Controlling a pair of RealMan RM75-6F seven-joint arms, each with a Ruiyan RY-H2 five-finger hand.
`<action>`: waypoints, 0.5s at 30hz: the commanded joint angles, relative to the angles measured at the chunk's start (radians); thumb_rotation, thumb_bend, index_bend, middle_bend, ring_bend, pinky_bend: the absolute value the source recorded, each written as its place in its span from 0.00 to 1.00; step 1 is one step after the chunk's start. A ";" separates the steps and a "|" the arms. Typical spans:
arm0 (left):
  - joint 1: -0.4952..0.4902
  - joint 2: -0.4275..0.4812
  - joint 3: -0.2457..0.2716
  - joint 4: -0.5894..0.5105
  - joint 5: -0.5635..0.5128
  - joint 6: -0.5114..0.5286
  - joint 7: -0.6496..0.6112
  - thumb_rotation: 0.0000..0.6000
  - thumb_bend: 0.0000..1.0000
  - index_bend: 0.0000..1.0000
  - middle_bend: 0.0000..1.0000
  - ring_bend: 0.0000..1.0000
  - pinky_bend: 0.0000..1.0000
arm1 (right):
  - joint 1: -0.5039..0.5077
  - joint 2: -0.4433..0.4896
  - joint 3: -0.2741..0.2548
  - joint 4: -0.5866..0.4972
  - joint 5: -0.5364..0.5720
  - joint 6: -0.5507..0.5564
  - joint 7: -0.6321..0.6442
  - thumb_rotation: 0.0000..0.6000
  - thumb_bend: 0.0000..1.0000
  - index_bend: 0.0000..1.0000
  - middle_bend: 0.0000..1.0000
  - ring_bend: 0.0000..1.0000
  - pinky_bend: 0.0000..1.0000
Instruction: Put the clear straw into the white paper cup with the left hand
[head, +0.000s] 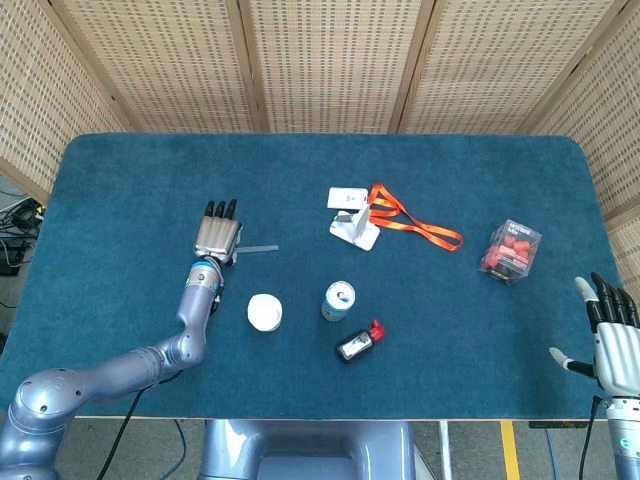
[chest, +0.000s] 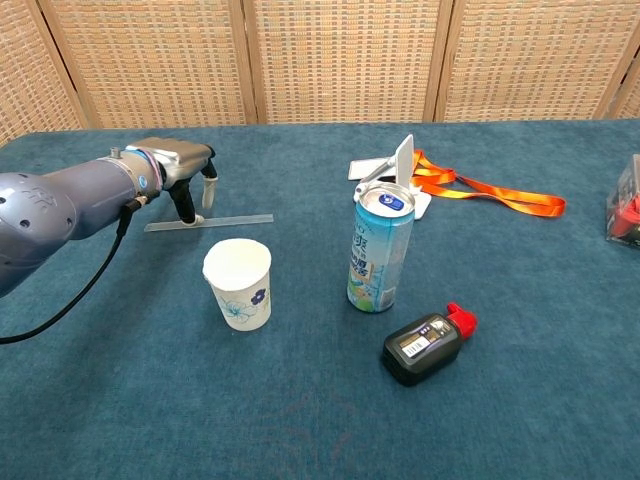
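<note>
Straw: the clear straw (chest: 210, 222) lies flat on the table (head: 120, 190), at 11 o'clock from the cup.
Cup: white paper cup (chest: 238, 283), upright, near the straw.
Left hand (head: 216, 238): over the straw's left end, fingers pointing down at it; grip cannot be told.
Right hand (head: 615, 335): fingers spread, holding nothing, at the table's 4 o'clock corner.
Can (chest: 380, 249): at 3 o'clock from the cup.

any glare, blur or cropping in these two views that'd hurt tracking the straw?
Head view: even light, sharp, no glare; the clear straw is faint against the blue cloth and the left hand covers one end. Chest view: straw reads clearer; the red box is cropped at the edge.
</note>
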 joint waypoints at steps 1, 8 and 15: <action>-0.006 -0.009 0.001 0.016 -0.007 -0.006 0.003 1.00 0.33 0.53 0.00 0.00 0.00 | 0.000 0.000 0.001 0.001 0.002 0.000 0.001 1.00 0.06 0.04 0.00 0.00 0.00; -0.018 -0.033 0.006 0.063 -0.006 -0.027 0.001 1.00 0.33 0.53 0.00 0.00 0.00 | 0.000 0.000 0.003 0.004 0.006 -0.003 0.004 1.00 0.06 0.04 0.00 0.00 0.00; -0.025 -0.052 0.011 0.101 -0.001 -0.049 -0.002 1.00 0.33 0.54 0.00 0.00 0.00 | 0.001 -0.001 0.005 0.008 0.007 -0.003 0.006 1.00 0.06 0.04 0.00 0.00 0.00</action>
